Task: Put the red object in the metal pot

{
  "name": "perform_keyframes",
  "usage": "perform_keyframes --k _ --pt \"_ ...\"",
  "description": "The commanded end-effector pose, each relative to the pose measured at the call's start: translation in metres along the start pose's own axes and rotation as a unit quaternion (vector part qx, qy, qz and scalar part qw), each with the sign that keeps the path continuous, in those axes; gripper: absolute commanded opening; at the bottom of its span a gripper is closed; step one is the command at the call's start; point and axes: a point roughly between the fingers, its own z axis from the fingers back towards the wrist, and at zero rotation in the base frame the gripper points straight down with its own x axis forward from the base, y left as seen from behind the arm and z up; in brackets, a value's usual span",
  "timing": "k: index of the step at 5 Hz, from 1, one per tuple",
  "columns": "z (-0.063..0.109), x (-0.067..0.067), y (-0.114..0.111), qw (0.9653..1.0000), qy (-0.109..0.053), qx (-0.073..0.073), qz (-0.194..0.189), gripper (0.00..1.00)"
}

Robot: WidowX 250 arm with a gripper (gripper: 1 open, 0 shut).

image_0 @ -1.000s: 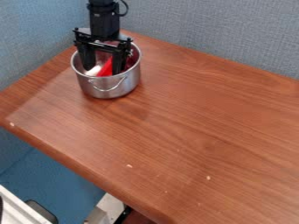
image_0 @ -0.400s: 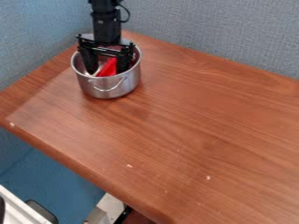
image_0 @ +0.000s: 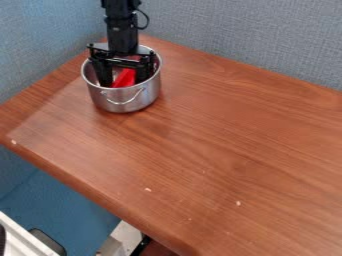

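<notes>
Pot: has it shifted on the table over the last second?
No. The pot sits in the same spot near the table's far-left corner, by the blue wall, with its handle facing the same way.

The pot (image_0: pixel 123 88) stands on the tabletop (image_0: pixel 214 130) near its far left corner, close to the wall (image_0: pixel 254 35) behind. The block (image_0: pixel 124 75) lies inside the pot, with the hand (image_0: pixel 122 64) reaching down into it from above.

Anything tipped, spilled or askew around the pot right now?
Nothing stands out. The metal pot stands upright on the table, the red object lies inside it, and the open pincer hangs over the rim.
</notes>
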Motion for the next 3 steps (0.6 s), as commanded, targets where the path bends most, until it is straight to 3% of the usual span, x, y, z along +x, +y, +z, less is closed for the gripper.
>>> perform_keyframes --k 1,2,3 --pt "0.017 -0.008 -0.006 0.9995 -0.021 -0.003 0.022 1.00" --pt "0.010 -0.005 -0.004 0.9984 -0.020 -0.005 0.052 0.00" --pt "0.006 -0.007 -0.006 0.9993 -0.022 -0.003 0.030 0.00"
